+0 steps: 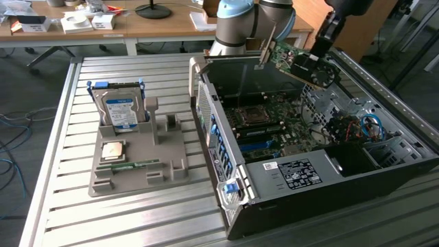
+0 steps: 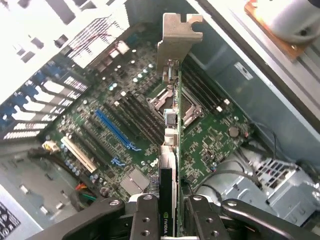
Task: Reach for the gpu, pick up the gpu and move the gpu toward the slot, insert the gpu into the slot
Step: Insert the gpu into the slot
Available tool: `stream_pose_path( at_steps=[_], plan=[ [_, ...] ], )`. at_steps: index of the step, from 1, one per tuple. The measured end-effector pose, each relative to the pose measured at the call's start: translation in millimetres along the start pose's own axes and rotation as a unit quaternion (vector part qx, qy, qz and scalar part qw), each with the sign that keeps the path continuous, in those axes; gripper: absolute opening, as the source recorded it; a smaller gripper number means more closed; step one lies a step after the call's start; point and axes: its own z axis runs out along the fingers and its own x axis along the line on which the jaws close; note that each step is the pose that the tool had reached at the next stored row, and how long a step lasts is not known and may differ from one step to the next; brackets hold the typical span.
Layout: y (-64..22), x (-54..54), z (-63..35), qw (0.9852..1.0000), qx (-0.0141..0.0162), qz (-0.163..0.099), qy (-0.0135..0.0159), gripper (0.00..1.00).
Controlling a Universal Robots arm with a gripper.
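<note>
Item 1, gripper (image 1: 317, 55) (image 2: 170, 222): we record its jaws pinching the gpu (image 1: 302, 64) (image 2: 171, 127). In the wrist view, one of the fingers (image 2: 145, 220) presses each face of the card.

Item 2, gpu: in the upper right of the exterior frame, held in the air and tilted. It hangs over the far part of the open computer case (image 1: 205, 103), clear of the board below. Its silver bracket (image 1: 266, 49) (image 2: 177, 40) is at the end away from the jaws.

Item 3, motherboard (image 1: 281, 123) (image 2: 215, 140): green, on the floor of the case at centre frame. It carries the silver CPU socket (image 1: 250, 114) (image 2: 192, 107), the black connector strips (image 1: 259, 131) just beside it, and then the blue strips (image 1: 259, 147) (image 2: 115, 129). We cannot tell which black strip is the slot.

Item 4, grey fixture (image 1: 137, 170): left of centre on the slatted metal table (image 1: 61, 154), close beside the case. It holds a hard drive (image 1: 120, 108) standing upright, a processor chip (image 1: 113, 150) and a green memory stick (image 1: 130, 165) lying flat.
</note>
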Motion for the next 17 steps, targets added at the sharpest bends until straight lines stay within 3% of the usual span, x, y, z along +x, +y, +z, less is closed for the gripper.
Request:
stream_pose_path(
  at_steps=[4,9,13,17],
  plan=[
    [0.0,0.0,0.3,0.9993,-0.0007,-0.036,0.0033,0.27],
    [0.0,0.0,0.6,0.9967,-0.0016,-0.081,0.0075,0.27],
    [-0.1,0.0,0.9,0.9930,-0.0024,-0.117,0.0109,0.27],
    [-0.1,0.0,1.1,0.9882,-0.0031,-0.153,0.0141,0.27]
  ],
)
